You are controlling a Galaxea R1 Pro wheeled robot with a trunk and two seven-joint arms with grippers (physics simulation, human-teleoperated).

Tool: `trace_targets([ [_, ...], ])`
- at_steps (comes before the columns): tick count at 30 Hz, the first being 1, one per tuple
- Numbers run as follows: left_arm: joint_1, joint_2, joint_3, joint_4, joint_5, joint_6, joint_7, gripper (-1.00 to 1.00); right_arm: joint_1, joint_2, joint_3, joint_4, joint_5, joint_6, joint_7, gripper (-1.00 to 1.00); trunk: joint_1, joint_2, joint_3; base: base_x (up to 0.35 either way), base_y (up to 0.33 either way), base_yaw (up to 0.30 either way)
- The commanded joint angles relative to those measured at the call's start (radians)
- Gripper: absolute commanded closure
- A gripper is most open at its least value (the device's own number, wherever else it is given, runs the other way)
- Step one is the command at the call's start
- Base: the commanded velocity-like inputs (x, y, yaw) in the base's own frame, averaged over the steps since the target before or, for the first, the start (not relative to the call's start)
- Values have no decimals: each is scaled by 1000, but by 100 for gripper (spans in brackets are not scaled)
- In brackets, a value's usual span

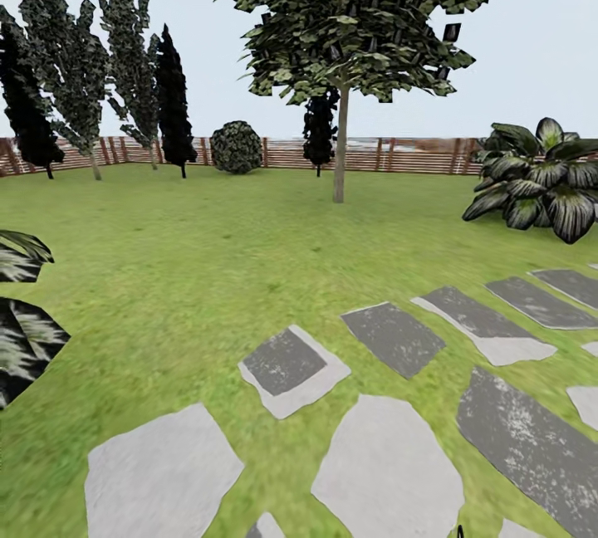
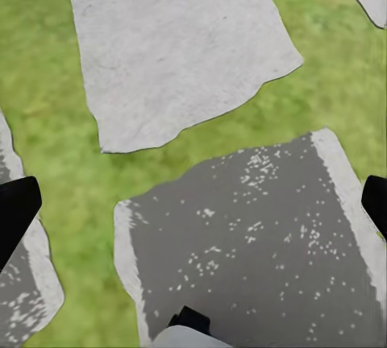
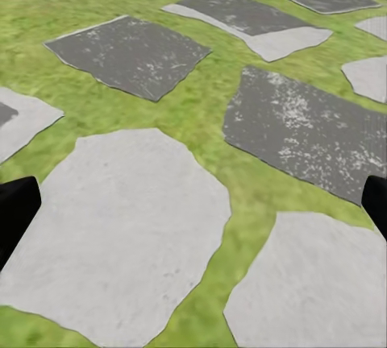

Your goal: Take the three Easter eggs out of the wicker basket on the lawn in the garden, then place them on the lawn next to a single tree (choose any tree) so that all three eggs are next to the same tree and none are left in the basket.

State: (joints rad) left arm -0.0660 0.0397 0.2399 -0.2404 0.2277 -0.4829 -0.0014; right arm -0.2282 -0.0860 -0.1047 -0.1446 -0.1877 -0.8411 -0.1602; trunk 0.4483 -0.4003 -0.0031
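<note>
Broadly, the garden lies open ahead in the head view: the lawn (image 1: 208, 264) spreads wide and flat to a brown slat fence (image 1: 399, 154) along the far edge; no basket and no eggs can be seen from here, so where they sit cannot be told. At about twelve o'clock, slightly toward one, stands the tree (image 1: 339, 152) with a straight pale trunk and a broad leafy crown, well apart from the robot; dark conifers (image 1: 172, 90) and grey-green columnar trees (image 1: 75, 48) line the fence at ten to eleven o'clock, with a round bush (image 1: 236, 147) beside them; a big-leaved plant (image 1: 540, 181) sits at two o'clock. Nearer, stepping stones (image 1: 386, 471), pale and dark grey, run across the grass from six o'clock toward three.

The left gripper (image 2: 193, 203) hangs over a dark slab and a pale one, its black fingers (image 2: 16, 211) at the frame's two sides, wide apart and holding nothing; the right gripper (image 3: 193, 203) is likewise spread and empty above pale slabs.

My reading is that the robot is in transit, searching; to do this well, turn the base and head slowly to sweep the grass for the basket, keep both arms tucked and jaws spread, and note this broad tree as the drop site.
</note>
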Motion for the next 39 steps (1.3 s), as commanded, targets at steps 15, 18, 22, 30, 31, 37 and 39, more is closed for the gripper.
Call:
trace_targets([
  [15,-1,0,-5,1,6,-3,0,-100,0,3,-1,0,1,-7,1,-100,2,0,-1,324,-102,14],
  [18,0,0,-5,1,6,-3,0,-100,0,2,-1,0,1,-6,2,-100,2,0,-1,324,-103,0],
  [22,0,0,-5,1,6,-3,0,-100,0,2,-1,0,1,-5,2,-100,2,0,-1,324,-103,0],
  [30,0,0,-5,1,6,-3,0,-100,0,3,-2,0,-2,-3,1,-100,2,0,-1,324,-103,31],
  [31,0,0,-5,1,6,-3,0,-100,0,3,-2,0,-2,-2,1,-100,2,0,-1,324,-106,209],
  [37,-1,0,-5,1,5,-3,-1,-100,0,4,-3,0,-2,-1,1,-100,2,0,-1,324,-109,250],
  [39,-1,0,-5,1,5,-3,-1,-100,0,5,-3,0,-2,-1,1,-100,2,0,-1,324,-111,273],
])
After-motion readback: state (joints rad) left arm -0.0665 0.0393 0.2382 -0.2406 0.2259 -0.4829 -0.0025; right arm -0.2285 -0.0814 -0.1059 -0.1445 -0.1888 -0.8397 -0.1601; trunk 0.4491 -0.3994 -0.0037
